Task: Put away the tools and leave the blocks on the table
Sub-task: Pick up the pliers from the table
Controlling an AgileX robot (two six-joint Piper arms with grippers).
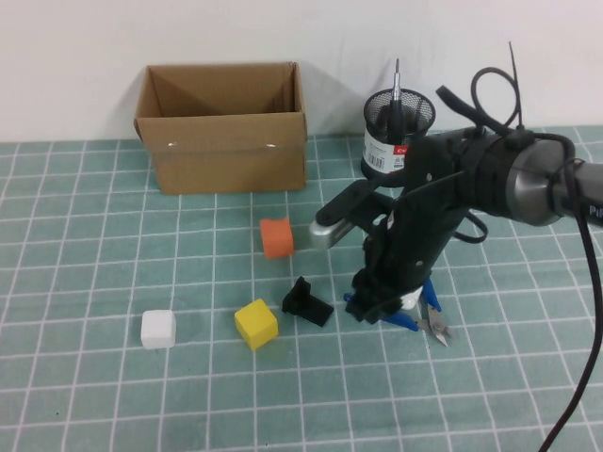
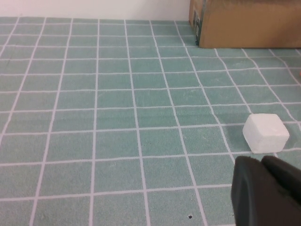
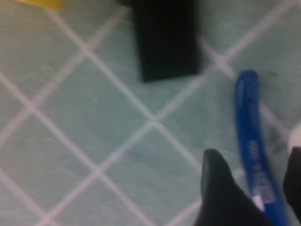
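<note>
Pliers [image 1: 422, 320] sit between the right gripper's [image 1: 388, 313] parted fingers (left gripper [image 2: 265, 190] unclear).

Teal-green table [image 1: 94, 395] with white grid lines. Open cardboard box [image 1: 226, 132] at the far side, against the wall. Black mesh cup [image 1: 398, 132] stands right of the box. Orange block [image 1: 276, 237] near centre; yellow block [image 1: 255, 323] nearer the front, white block [image 1: 158, 329] to its left, apart from it. Black bracket [image 1: 307, 303] lies just right of the yellow block. Blue-handled pliers [image 1: 426, 318] lie flat right of the bracket, partly hidden under the right gripper [image 1: 382, 309], which straddles one handle. Left gripper [image 2: 265, 190] is held above the table, the white block in its camera's view.
</note>
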